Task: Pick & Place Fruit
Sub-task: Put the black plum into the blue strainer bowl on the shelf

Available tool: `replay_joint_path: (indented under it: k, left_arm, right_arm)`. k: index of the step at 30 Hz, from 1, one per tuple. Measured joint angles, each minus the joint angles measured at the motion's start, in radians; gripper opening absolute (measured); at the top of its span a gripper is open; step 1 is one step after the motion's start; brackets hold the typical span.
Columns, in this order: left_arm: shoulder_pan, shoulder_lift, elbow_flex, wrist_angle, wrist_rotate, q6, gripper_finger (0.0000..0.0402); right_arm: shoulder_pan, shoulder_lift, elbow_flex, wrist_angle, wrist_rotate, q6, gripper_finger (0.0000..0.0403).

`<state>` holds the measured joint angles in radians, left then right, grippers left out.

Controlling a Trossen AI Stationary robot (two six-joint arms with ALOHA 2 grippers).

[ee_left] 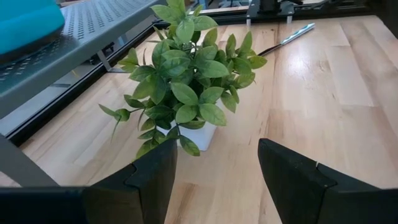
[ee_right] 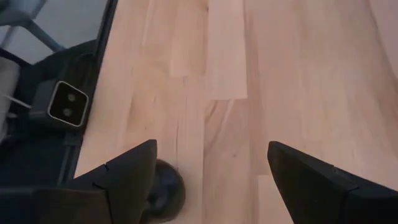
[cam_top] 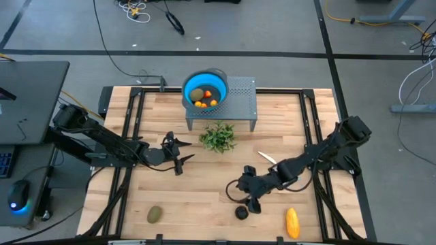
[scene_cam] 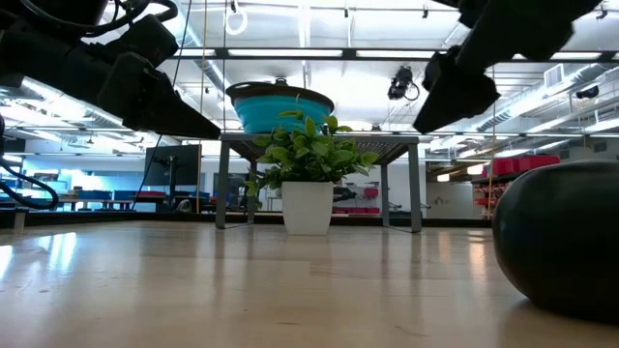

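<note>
A blue bowl (cam_top: 204, 87) sits on a grey perforated stand (cam_top: 238, 99) at the table's far side and holds one olive-green oval (cam_top: 197, 94) and small orange and red pieces (cam_top: 206, 101). On the table lie a black ball (cam_top: 241, 212), a yellow oblong (cam_top: 292, 222) and a second olive oval (cam_top: 154, 214). My right gripper (cam_top: 246, 197) hangs open just above and beside the black ball (ee_right: 166, 188). My left gripper (cam_top: 184, 151) is open, left of the potted plant (ee_left: 186, 81), touching nothing.
The potted plant (cam_top: 218, 137) stands in front of the stand. A thin white knife (cam_top: 267, 157) lies right of it, and it also shows in the left wrist view (ee_left: 292, 36). The black ball (scene_cam: 561, 242) fills the low view's right side. Bare wood lies between the arms.
</note>
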<state>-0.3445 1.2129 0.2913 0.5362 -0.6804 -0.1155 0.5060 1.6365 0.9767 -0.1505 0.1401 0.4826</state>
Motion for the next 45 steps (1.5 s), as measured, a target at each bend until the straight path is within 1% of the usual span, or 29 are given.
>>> replay_joint_path:
  k: [7, 12, 19, 22, 25, 28, 33, 37, 42, 45]
  left_arm:
    - [0.000, 0.000, 0.000, -0.004, 0.014, -0.049, 0.0233]
    - [-0.004, 0.022, 0.000, -0.013, 0.038, -0.113, 0.0233]
    - [-0.035, 0.108, -0.002, 0.011, 0.032, -0.225, 0.0233]
    - [-0.063, 0.136, -0.002, 0.034, 0.010, -0.295, 0.0233]
    - [-0.106, 0.156, 0.000, 0.098, -0.028, -0.352, 0.0233]
    - [-0.156, 0.184, 0.000, 0.183, -0.081, -0.379, 0.0233]
    - [-0.230, 0.240, 0.000, 0.331, -0.174, -0.394, 0.0233]
    - [-0.267, 0.296, 0.005, 0.439, -0.230, -0.397, 0.0233]
    - [-0.294, 0.394, 0.075, 0.475, -0.274, -0.401, 0.0233]
    - [-0.301, 0.469, 0.150, 0.471, -0.274, -0.384, 0.0233]
  right_arm:
    - [0.042, 0.008, -0.001, -0.001, 0.072, 0.044, 0.0324]
    - [0.058, 0.010, -0.001, 0.003, 0.076, 0.052, 0.0325]
    - [0.058, 0.010, -0.001, 0.004, 0.066, 0.045, 0.0325]
    - [0.060, 0.010, -0.001, 0.004, 0.046, 0.041, 0.0325]
    - [0.069, 0.010, -0.001, 0.005, 0.023, 0.041, 0.0325]
    - [0.085, 0.010, -0.001, 0.005, 0.025, 0.041, 0.0325]
    - [0.109, 0.010, -0.001, 0.030, 0.077, 0.010, 0.0325]
    - [0.125, 0.010, -0.001, 0.063, 0.107, -0.020, 0.0325]
    - [0.153, 0.028, 0.000, 0.081, 0.171, -0.037, 0.0325]
    - [0.179, 0.064, 0.000, 0.107, 0.167, -0.060, 0.0325]
